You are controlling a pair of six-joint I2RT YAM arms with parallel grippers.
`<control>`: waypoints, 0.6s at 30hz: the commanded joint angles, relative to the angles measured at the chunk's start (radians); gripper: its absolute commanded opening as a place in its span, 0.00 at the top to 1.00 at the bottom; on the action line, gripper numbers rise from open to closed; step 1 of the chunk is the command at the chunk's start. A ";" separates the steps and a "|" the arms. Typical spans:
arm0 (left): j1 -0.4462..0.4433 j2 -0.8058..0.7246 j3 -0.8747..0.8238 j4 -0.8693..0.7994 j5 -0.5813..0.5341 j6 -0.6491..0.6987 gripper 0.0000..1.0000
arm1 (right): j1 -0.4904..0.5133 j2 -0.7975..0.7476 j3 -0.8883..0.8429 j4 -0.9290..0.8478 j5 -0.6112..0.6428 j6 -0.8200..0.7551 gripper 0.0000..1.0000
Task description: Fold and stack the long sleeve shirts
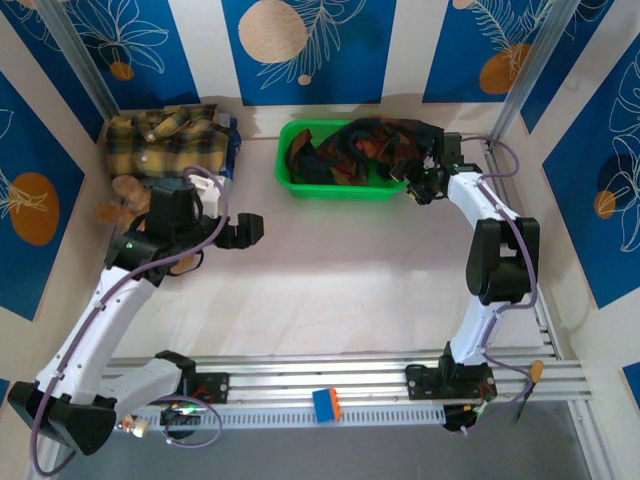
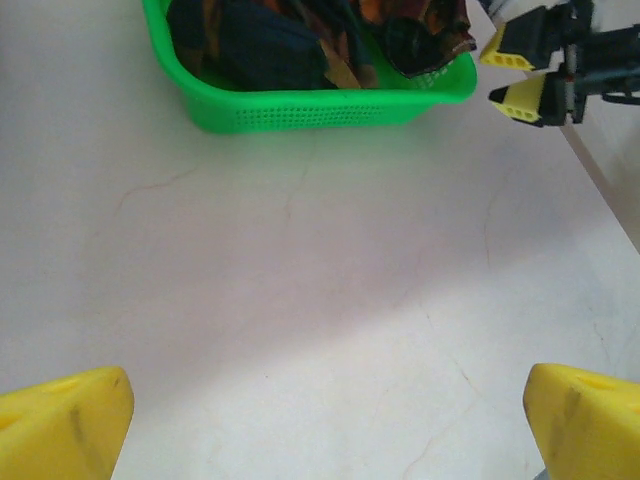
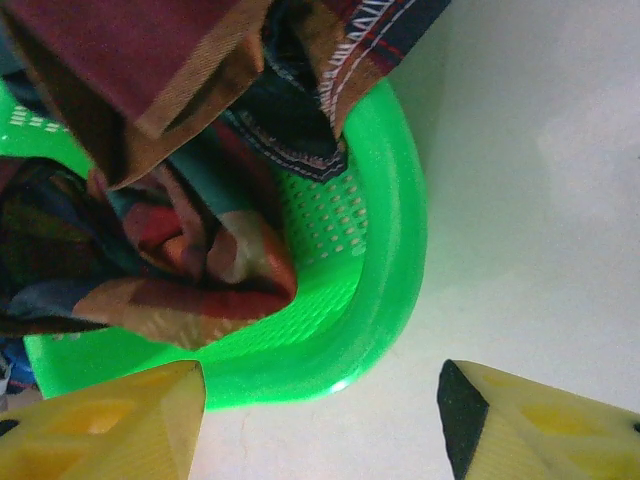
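Right claw (image 3: 322,390), half-open and empty, at the green basket (image 1: 335,190) holding the dark plaid shirt (image 1: 365,145); left claw (image 2: 325,420) wide above the table (image 1: 330,290).

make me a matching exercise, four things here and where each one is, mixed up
1 yellow plaid shirt
2 dark plaid shirt
3 teddy bear
4 left gripper

a in the green basket
b far left corner of the table
c open, above bare table
d just in front of the yellow plaid shirt

Pairs: 1-b, 2-a, 3-d, 4-c
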 commanded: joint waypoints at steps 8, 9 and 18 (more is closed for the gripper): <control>-0.136 0.155 0.152 -0.094 -0.148 -0.023 0.00 | 0.060 0.195 0.201 -0.122 0.060 0.061 0.49; -0.144 0.177 0.173 -0.094 -0.154 -0.016 0.00 | 0.063 0.195 0.194 -0.122 0.067 0.064 0.53; -0.202 0.411 0.413 -0.046 -0.157 0.070 0.00 | 0.098 -0.025 -0.067 -0.111 0.131 0.073 0.83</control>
